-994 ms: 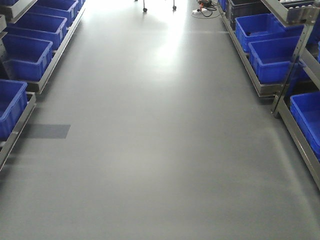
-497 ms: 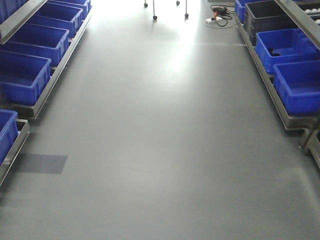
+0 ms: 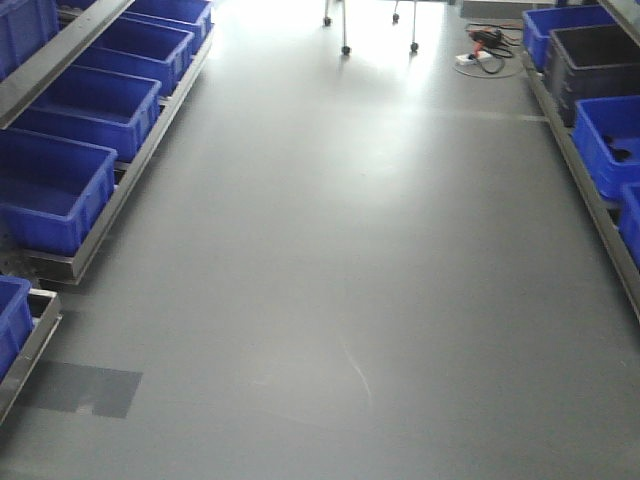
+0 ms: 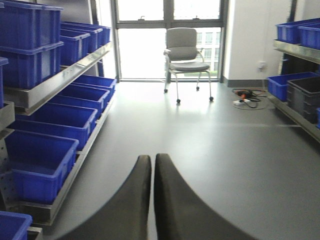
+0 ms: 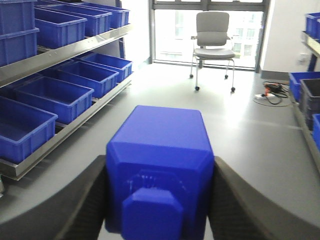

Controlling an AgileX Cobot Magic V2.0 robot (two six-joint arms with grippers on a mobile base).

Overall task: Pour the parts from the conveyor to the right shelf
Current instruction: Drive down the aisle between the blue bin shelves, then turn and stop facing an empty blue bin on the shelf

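A bright-blue part (image 5: 159,165), a block with a square stud facing the camera, fills the right wrist view, and my right gripper (image 5: 160,172) is shut on it, one dark finger on each side. In the left wrist view my left gripper (image 4: 152,159) is shut, its fingertips together with nothing between them, above grey floor. The right shelf (image 3: 592,205) runs along the right edge of the front view with blue bins (image 3: 612,140) on it. It also shows as the steel rack (image 4: 297,116) on the right of the left wrist view. The conveyor is out of view.
A left rack (image 3: 120,190) with rows of blue bins (image 3: 55,190) lines the aisle. An office chair (image 4: 186,55) on castors stands at the far end by the window. A power strip with cables (image 3: 482,55) lies on the floor near a dark bin (image 3: 598,60).
The front view has advanced and swung left. The chair's castors and the cables drifted right and down, the right shelf slid toward the frame's edge, and more of the left rack shows.
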